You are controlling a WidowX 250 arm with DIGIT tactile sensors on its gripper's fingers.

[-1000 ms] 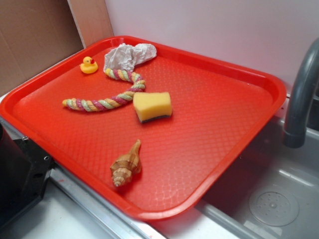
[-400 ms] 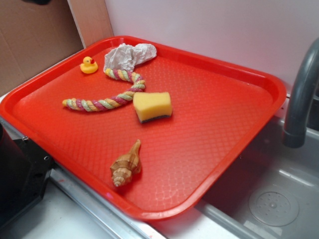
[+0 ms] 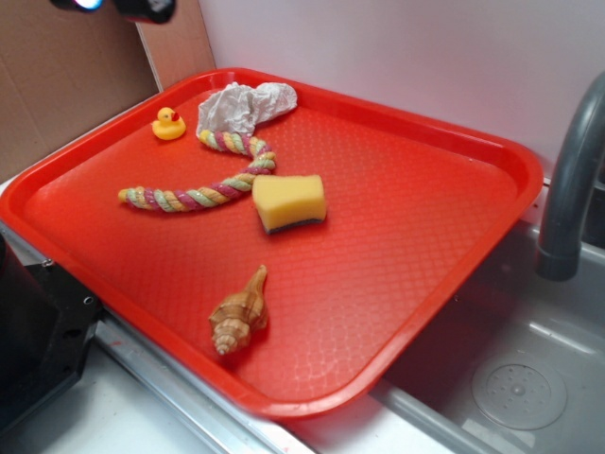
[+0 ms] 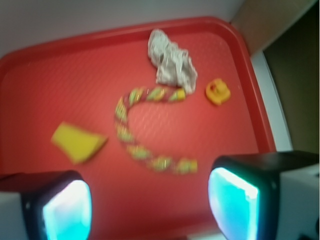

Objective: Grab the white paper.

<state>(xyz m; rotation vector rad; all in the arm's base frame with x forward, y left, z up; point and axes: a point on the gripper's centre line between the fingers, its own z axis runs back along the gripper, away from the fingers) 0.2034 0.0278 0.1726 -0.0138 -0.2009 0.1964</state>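
Wide open, the gripper [image 4: 150, 200] hangs above the left part of the tray, its two black fingers [image 4: 55, 205] with glowing cyan pads spread far apart at the bottom of the wrist view, nothing between them. In the exterior view only a dark sliver of the gripper [image 3: 118, 8], with a spot of blue light, shows at the top left corner, over the brown cardboard wall [image 3: 66, 76] beyond the tray's edge.

Under the open jaws lies the red tray [image 4: 60, 90], and nearest to them is the multicoloured rope [image 4: 145, 127], a twisted cord of pink, yellow and green that bends in a curve. Its upper end touches the white paper [image 4: 171, 62], a crumpled, grey-creased wad lying near the tray's far rim, well apart from the gripper and untouched. In the exterior view the white paper [image 3: 241, 104] sits at the tray's back corner against the raised rim, with the rope [image 3: 203, 180] running from it toward the left edge.

Just beside the paper stands a small yellow rubber duck [image 3: 169, 124]. A yellow sponge [image 3: 288, 201] with a dark underside rests near the middle of the tray [image 3: 425, 236], close to the rope's bend but apart from the paper. A brown spiral seashell [image 3: 240, 314] lies alone toward the front edge.

Off the tray's right side a grey faucet [image 3: 572, 180] curves over a metal sink [image 3: 510, 378].
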